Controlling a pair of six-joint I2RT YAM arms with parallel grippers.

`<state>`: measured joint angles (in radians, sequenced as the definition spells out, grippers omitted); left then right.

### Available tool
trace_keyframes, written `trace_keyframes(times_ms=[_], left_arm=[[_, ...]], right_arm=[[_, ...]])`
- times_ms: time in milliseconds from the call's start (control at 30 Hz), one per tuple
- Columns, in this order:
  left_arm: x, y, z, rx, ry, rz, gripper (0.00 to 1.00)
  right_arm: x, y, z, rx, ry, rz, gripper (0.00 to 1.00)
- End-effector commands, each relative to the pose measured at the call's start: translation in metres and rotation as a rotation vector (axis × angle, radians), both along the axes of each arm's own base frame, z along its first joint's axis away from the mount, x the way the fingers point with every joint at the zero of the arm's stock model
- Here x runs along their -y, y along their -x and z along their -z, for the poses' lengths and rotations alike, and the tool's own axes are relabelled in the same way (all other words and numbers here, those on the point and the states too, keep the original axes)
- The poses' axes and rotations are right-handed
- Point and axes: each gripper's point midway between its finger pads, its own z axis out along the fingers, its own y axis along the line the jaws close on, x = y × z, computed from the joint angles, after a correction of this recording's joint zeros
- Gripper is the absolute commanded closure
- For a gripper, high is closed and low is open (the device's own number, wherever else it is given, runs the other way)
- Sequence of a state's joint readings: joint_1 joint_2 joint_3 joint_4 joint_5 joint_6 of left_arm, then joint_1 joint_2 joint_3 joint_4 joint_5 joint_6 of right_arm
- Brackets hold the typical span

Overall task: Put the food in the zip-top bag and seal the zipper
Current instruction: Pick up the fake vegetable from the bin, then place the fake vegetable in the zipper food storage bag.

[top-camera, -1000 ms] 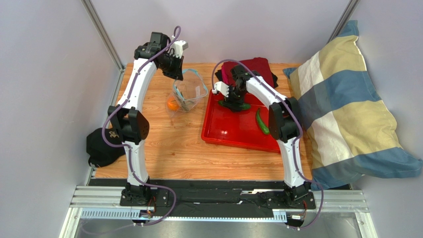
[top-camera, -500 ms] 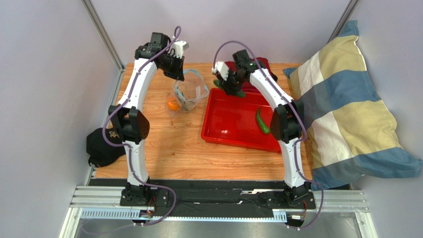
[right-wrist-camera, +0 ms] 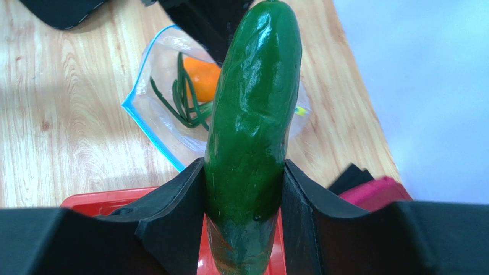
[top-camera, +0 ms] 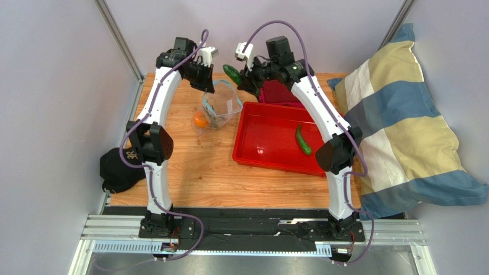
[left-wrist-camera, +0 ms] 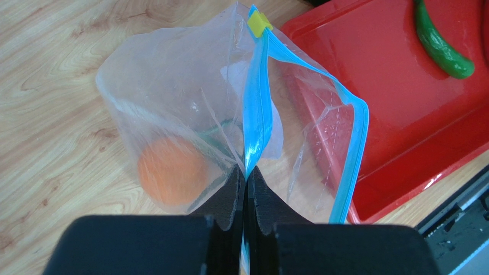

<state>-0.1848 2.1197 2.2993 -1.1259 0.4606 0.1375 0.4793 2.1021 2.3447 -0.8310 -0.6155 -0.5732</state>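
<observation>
The clear zip-top bag [top-camera: 219, 109] stands open on the wooden table, left of the red tray [top-camera: 270, 143]. My left gripper [left-wrist-camera: 247, 172] is shut on its blue zipper strip [left-wrist-camera: 255, 114] and holds the mouth up. An orange fruit [left-wrist-camera: 171, 170] and a green onion [right-wrist-camera: 182, 97] lie inside the bag. My right gripper [right-wrist-camera: 245, 189] is shut on a long green cucumber [right-wrist-camera: 252, 109], held in the air above the tray's back left corner, right of the bag; it shows in the top view [top-camera: 232, 73]. A second long green vegetable [top-camera: 302, 140] lies in the tray.
A dark red cloth [top-camera: 284, 91] lies behind the tray. A large striped pillow [top-camera: 402, 120] fills the right side. A black object [top-camera: 117, 170] sits at the table's left edge. Metal frame posts stand at the back corners.
My right gripper has lifted the cucumber out of the tray and carried it up and left toward the bag. The left gripper has kept holding the bag's zipper edge.
</observation>
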Motion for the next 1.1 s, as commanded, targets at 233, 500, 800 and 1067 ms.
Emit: trace_keyframes(times_ms=[233,500,800,1067], left_arm=[[0.005,-0.014,-0.013,0.044,0.064,0.02,1.0],[0.025,-0.016,-0.024,0.11,0.165,0.162,1.0],[0.056,-0.004,-0.023,0.086,0.298,0.349,1.0],[0.057,-0.011,-0.019,0.011,0.406,0.311,1.0]], right_arm=[[-0.014,-0.016,0.015,0.068,0.041,-0.082,1.0],[0.031,-0.024,-0.043,-0.196,-0.224,0.177,0.99],[0.03,-0.059,-0.09,-0.457,-0.667,0.21,1.0],[-0.031,-0.051,-0.063,-0.322,-0.603,0.006,1.0]])
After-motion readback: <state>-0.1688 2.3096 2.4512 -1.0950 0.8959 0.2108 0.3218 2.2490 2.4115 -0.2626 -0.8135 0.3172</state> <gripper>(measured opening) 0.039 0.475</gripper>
